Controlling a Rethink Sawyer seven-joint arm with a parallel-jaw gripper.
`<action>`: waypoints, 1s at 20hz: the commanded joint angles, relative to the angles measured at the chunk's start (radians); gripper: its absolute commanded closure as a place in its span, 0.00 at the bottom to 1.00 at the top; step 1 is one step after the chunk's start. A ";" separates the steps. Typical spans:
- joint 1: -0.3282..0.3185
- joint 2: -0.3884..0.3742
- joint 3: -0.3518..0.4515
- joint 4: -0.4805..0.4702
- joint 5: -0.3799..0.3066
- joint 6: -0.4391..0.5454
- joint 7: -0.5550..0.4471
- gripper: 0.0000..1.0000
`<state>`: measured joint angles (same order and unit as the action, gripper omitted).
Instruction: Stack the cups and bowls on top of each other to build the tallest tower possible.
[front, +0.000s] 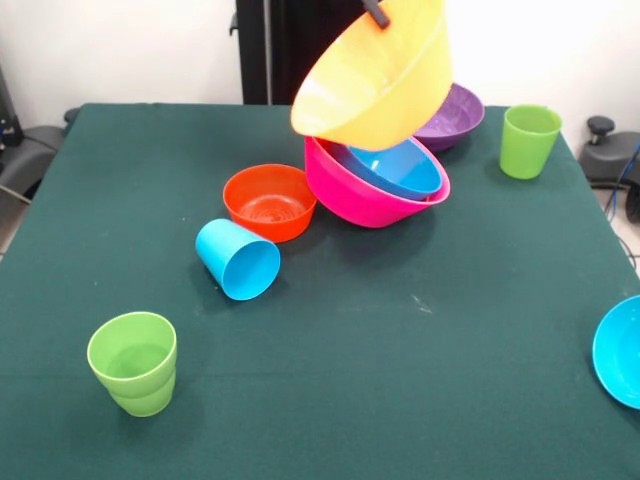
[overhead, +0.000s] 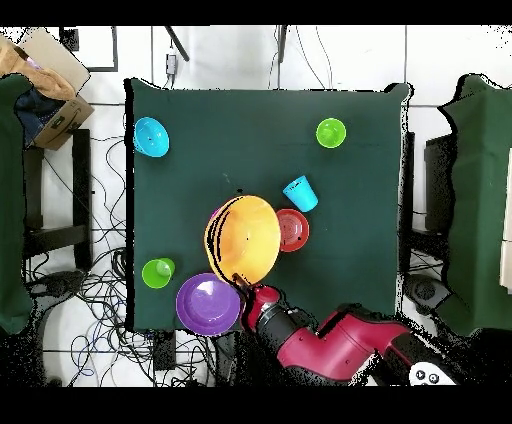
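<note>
Nearest us a green cup (front: 133, 362) stands loose; the tower (front: 378, 180) is only a blue bowl (front: 398, 167) nested in pink; we see the gripper (front: 377, 12) clamped on the tilted orange bowl (front: 375, 75) above it; most pieces remain scattered.

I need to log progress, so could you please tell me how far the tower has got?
Early stage. Done: a blue bowl sits nested in the large pink bowl. In hand: the hand holds the large orange bowl tilted above them. Left: the purple bowl, small red-orange bowl, edge blue bowl, tipped sky-blue cup, and green cups.
</note>
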<state>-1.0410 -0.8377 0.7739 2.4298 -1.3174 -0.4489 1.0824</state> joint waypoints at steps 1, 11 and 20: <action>0.047 0.042 -0.038 -0.179 -0.142 0.049 0.055 1.00; 0.142 0.107 -0.269 -0.248 -0.065 0.019 -0.212 1.00; 0.222 0.152 -0.423 -0.278 -0.039 -0.086 -0.248 1.00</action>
<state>-0.8786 -0.7583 0.4738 2.2525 -1.3630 -0.5109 1.0822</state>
